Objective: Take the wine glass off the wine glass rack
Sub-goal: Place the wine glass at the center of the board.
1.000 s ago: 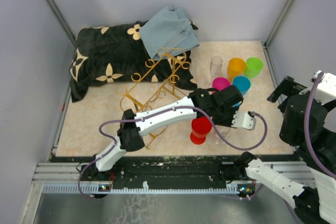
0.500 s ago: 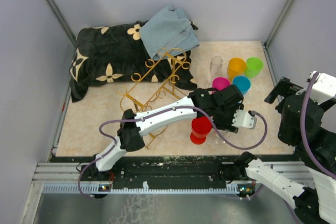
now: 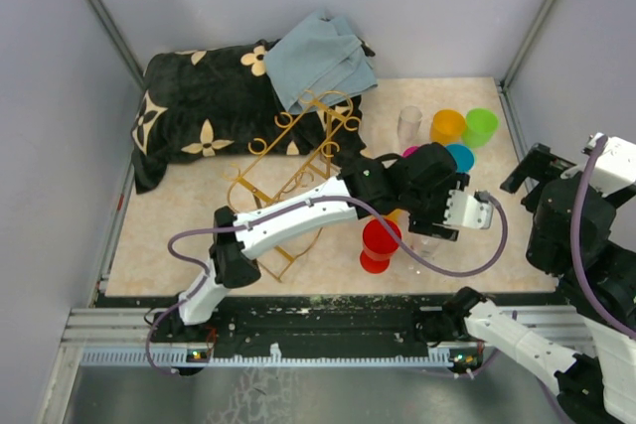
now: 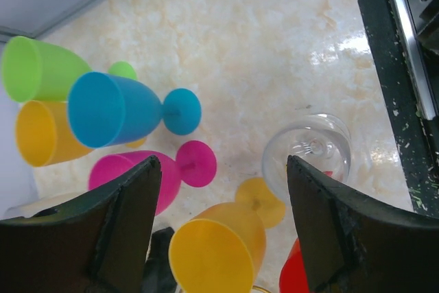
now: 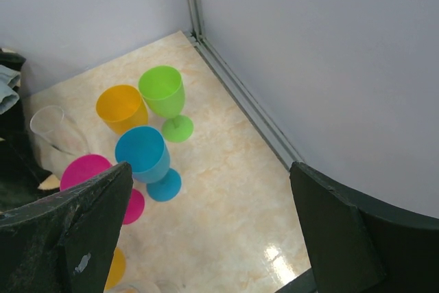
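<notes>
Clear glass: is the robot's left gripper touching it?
Cannot tell. In the left wrist view the clear glass sits beyond the tip of the open left gripper's right-hand finger, its rim passing behind that finger, so neither contact nor gap shows plainly.

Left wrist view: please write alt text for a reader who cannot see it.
The open left claw hangs over a clear wine glass standing on the pale marbled table, gripping nothing. Bright plastic goblets, blue, green, pink, orange and red, crowd beside it.

Bright even light, glare on table (image 4: 341, 51) nr edge, jaws blurry
</notes>
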